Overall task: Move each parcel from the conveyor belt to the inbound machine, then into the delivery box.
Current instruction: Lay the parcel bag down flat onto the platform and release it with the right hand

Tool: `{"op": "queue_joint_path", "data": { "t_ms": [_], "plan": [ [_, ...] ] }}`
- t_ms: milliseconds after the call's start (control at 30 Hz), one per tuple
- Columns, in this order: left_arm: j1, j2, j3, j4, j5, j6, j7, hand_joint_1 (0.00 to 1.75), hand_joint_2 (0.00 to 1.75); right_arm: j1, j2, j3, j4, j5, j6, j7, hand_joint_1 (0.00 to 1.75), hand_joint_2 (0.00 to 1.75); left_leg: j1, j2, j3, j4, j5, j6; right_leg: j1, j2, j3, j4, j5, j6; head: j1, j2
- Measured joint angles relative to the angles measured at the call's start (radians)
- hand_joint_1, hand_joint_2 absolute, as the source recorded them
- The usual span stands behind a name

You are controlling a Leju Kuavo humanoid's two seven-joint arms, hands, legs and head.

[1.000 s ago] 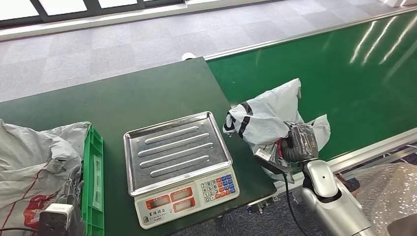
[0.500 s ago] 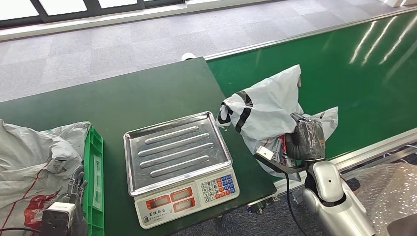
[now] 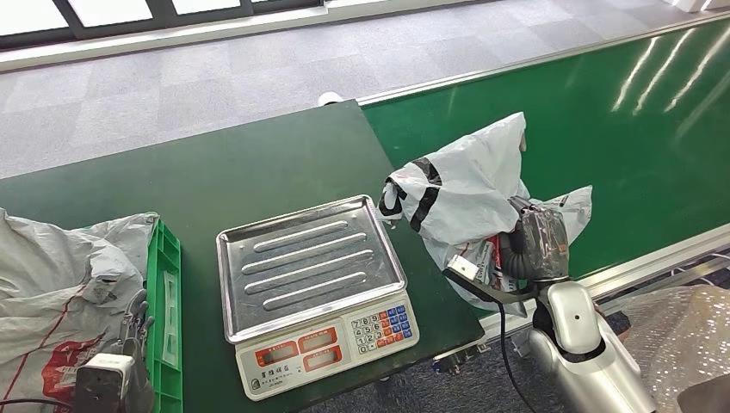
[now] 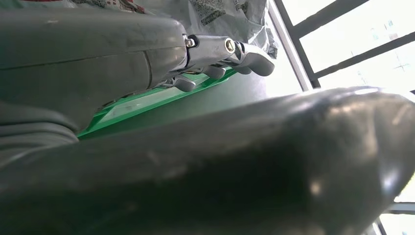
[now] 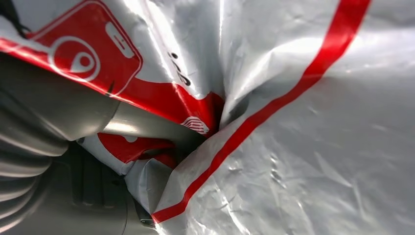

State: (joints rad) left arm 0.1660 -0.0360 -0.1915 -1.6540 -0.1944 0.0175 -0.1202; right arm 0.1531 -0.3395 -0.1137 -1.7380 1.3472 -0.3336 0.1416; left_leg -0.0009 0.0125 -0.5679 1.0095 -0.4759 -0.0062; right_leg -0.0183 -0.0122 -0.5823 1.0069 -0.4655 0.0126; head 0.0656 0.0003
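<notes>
Right hand (image 3: 532,249) closed on the crumpled white plastic parcel with black and red print (image 3: 469,202), fingers pressed into its folds (image 5: 147,128). Parcel lifted over the near edge of the green conveyor belt (image 3: 637,129), just right of the silver-tray electronic scale (image 3: 310,288). Left hand (image 4: 230,54) beside the green plastic crate (image 3: 163,310), left of the scale; open or closed, cannot tell.

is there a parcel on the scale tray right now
No, the steel scale tray is bare; the white parcel is held by the right hand beside it, by the belt's edge.
</notes>
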Motion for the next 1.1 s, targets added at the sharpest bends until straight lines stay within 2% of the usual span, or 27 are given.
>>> {"op": "queue_joint_path", "data": {
  "t_ms": [133, 233, 367, 467, 567, 700, 933, 1100],
  "plan": [
    [-0.009, -0.003, 0.000, 0.004, 0.008, -0.006, -0.004, 0.00, 0.00, -0.020, 0.000, 0.003, 0.000, 0.010, -0.014, -0.006, 1.75, 1.75, 0.000, 0.000, -0.002, 0.000, 0.000, 0.000, 0.000, 0.000, 0.000, 0.000, 0.000, 0.000, 0.000, 0.000],
    [-0.017, -0.008, 0.000, 0.011, 0.022, -0.005, -0.021, 0.00, 0.00, -0.054, 0.005, 0.025, 0.002, 0.015, -0.061, -0.033, 1.75, 1.75, 0.000, 0.000, -0.004, 0.000, 0.000, 0.000, 0.000, 0.000, 0.001, 0.000, 0.000, 0.000, 0.000, 0.000],
    [-0.033, -0.016, -0.008, 0.022, 0.001, 0.022, -0.066, 0.00, 0.00, -0.119, 0.038, 0.103, 0.046, -0.021, -0.165, -0.108, 1.75, 1.75, 0.000, 0.001, 0.000, 0.000, 0.001, -0.001, 0.001, 0.000, 0.001, 0.000, 0.000, 0.000, 0.000, 0.000],
    [-0.048, -0.025, -0.029, 0.031, -0.052, 0.046, -0.081, 0.00, 0.00, -0.175, 0.077, 0.172, 0.105, -0.092, -0.194, -0.164, 1.75, 1.75, 0.001, 0.000, 0.000, 0.000, 0.002, -0.001, 0.001, 0.000, 0.001, 0.000, 0.000, 0.000, 0.000, 0.000],
    [-0.063, -0.037, -0.046, 0.041, -0.057, 0.048, -0.083, 0.00, 0.00, -0.223, 0.138, 0.260, 0.139, -0.196, -0.149, -0.225, 1.75, 1.75, 0.001, 0.000, 0.001, 0.000, 0.002, -0.002, 0.001, 0.001, 0.001, 0.000, 0.000, 0.000, 0.000, 0.000],
    [-0.073, -0.044, -0.052, 0.057, -0.043, 0.039, -0.083, 0.00, 0.00, -0.240, 0.199, 0.387, 0.139, -0.221, -0.106, -0.216, 1.75, 1.75, 0.001, -0.002, 0.001, 0.000, 0.003, -0.002, 0.001, -0.001, 0.001, 0.000, 0.000, -0.001, 0.000, 0.000],
    [-0.073, -0.052, -0.053, 0.065, -0.044, 0.013, -0.076, 0.00, 0.00, -0.234, 0.221, 0.457, 0.077, -0.202, -0.016, -0.158, 1.75, 1.75, 0.001, -0.002, 0.000, 0.000, 0.002, -0.002, 0.001, -0.001, 0.000, 0.000, 0.000, -0.001, 0.000, 0.000],
    [-0.073, -0.057, -0.053, 0.064, -0.053, -0.005, -0.060, 0.00, 0.00, -0.216, 0.226, 0.470, 0.068, -0.229, 0.135, -0.102, 1.75, 1.75, 0.001, -0.002, 0.000, 0.000, 0.002, -0.002, 0.001, -0.001, 0.001, 0.000, 0.000, -0.001, 0.000, 0.000]
  ]
}}
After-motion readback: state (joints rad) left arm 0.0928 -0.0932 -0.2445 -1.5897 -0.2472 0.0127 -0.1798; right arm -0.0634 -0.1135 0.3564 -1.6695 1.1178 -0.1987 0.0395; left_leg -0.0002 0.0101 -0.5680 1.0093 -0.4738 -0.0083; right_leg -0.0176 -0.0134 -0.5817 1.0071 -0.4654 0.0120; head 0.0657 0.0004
